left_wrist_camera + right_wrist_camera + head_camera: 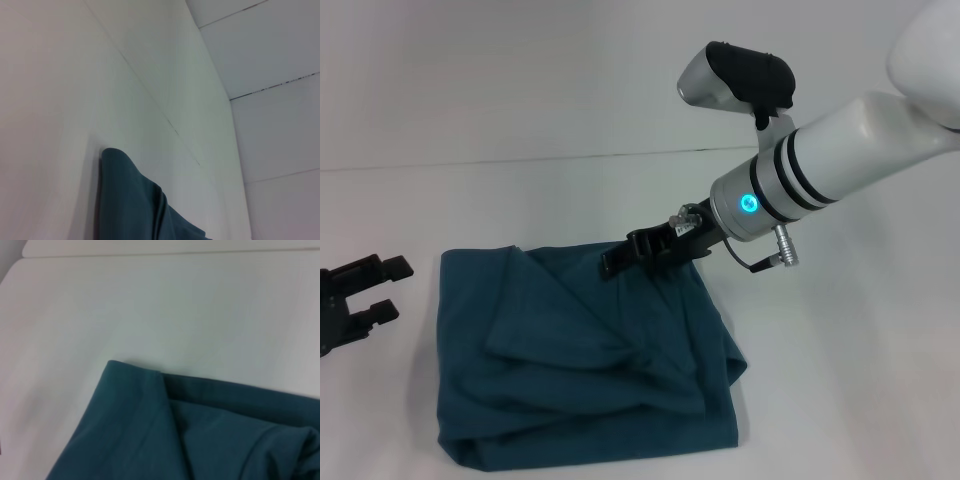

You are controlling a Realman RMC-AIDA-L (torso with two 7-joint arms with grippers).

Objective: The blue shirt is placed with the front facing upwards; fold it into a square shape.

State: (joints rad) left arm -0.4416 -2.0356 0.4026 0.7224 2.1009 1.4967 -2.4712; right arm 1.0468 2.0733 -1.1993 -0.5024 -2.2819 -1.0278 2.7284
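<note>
The blue shirt (580,350) lies on the white table as a rumpled, roughly square bundle with several folds across its top; no lettering shows. My right gripper (620,262) reaches in from the right and hangs over the bundle's far edge, at or just above the cloth. My left gripper (398,288) hangs over the table's left side, open and empty, a short gap from the shirt's left side. The left wrist view shows one corner of the shirt (130,205). The right wrist view shows a folded corner of the shirt (175,430) lying on the table.
The white table (840,400) stretches around the bundle on all sides. Another white tabletop adjoins its far edge. The right arm's white forearm (820,170) slants down from the upper right.
</note>
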